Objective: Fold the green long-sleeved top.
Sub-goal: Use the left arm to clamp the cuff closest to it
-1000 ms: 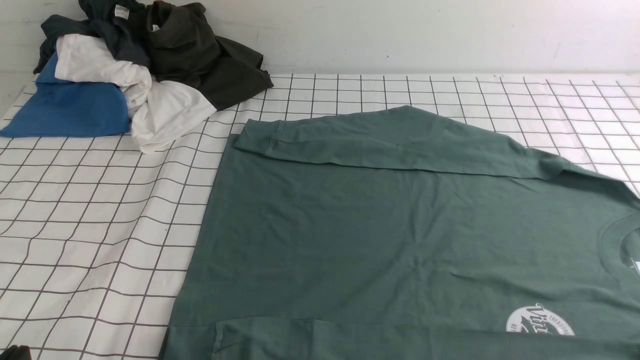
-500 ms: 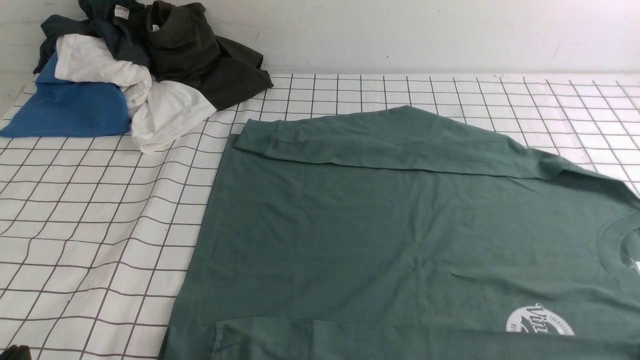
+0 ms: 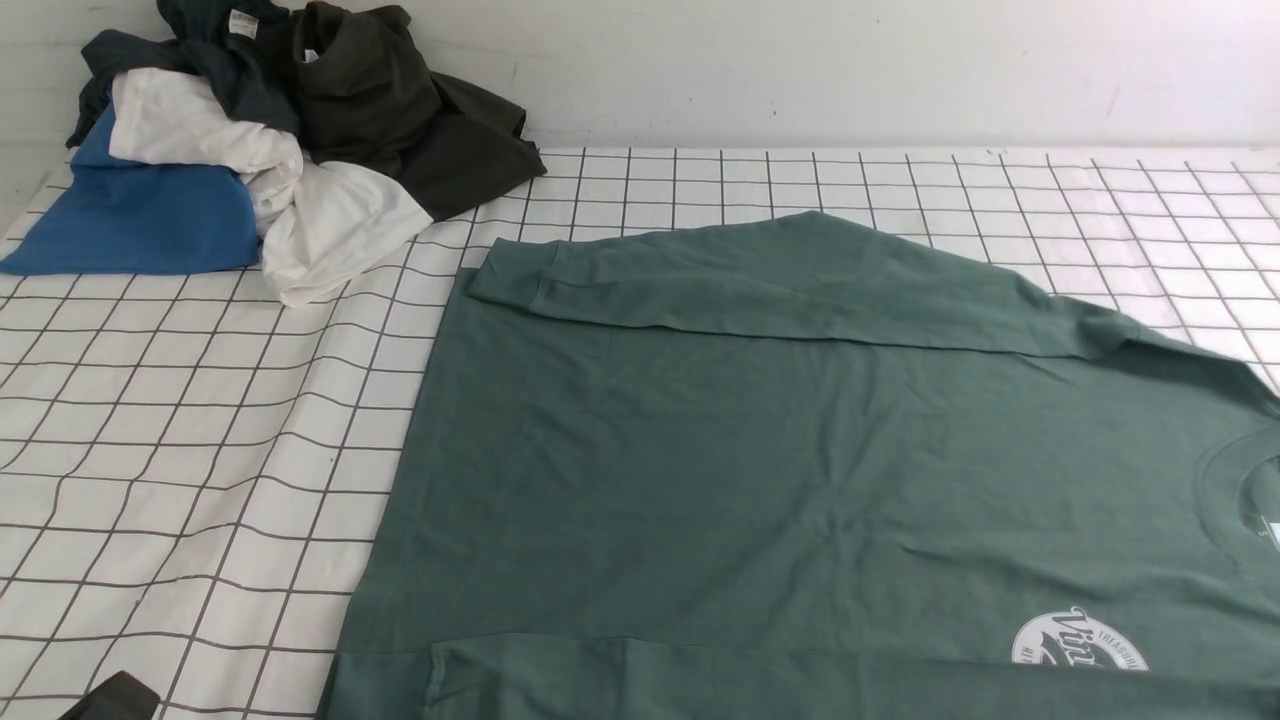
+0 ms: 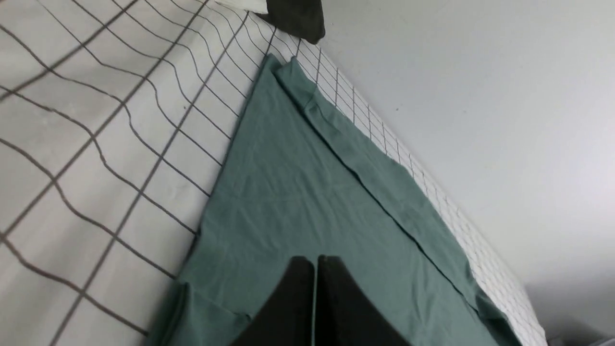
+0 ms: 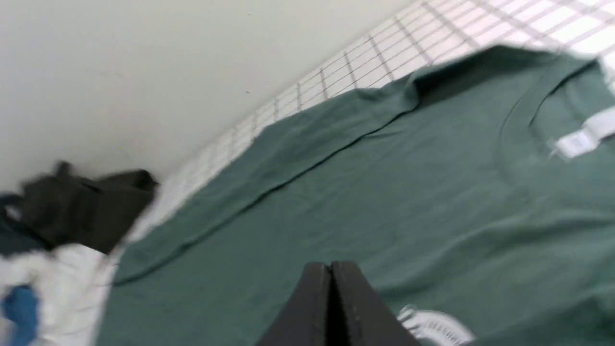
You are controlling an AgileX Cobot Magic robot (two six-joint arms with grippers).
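Observation:
The green long-sleeved top [image 3: 800, 450] lies flat on the checked cloth, collar [image 3: 1225, 490] at the right, white round logo [image 3: 1080, 640] at the near right. One sleeve [image 3: 780, 285] is folded across its far side and another [image 3: 700, 680] along the near edge. My left gripper [image 4: 314, 262] is shut and empty above the top's near left part; a dark bit of it shows at the front view's bottom left corner [image 3: 115, 697]. My right gripper [image 5: 330, 266] is shut and empty above the top, near the logo [image 5: 439, 327]. It is out of the front view.
A pile of clothes sits at the far left corner: a blue garment [image 3: 130, 215], white ones [image 3: 300, 215] and dark ones [image 3: 400, 120]. The white checked cloth [image 3: 180, 450] is rumpled left of the top. A white wall [image 3: 800, 70] stands behind the table.
The left gripper has come a little further into the front view's bottom left corner. The top has not moved.

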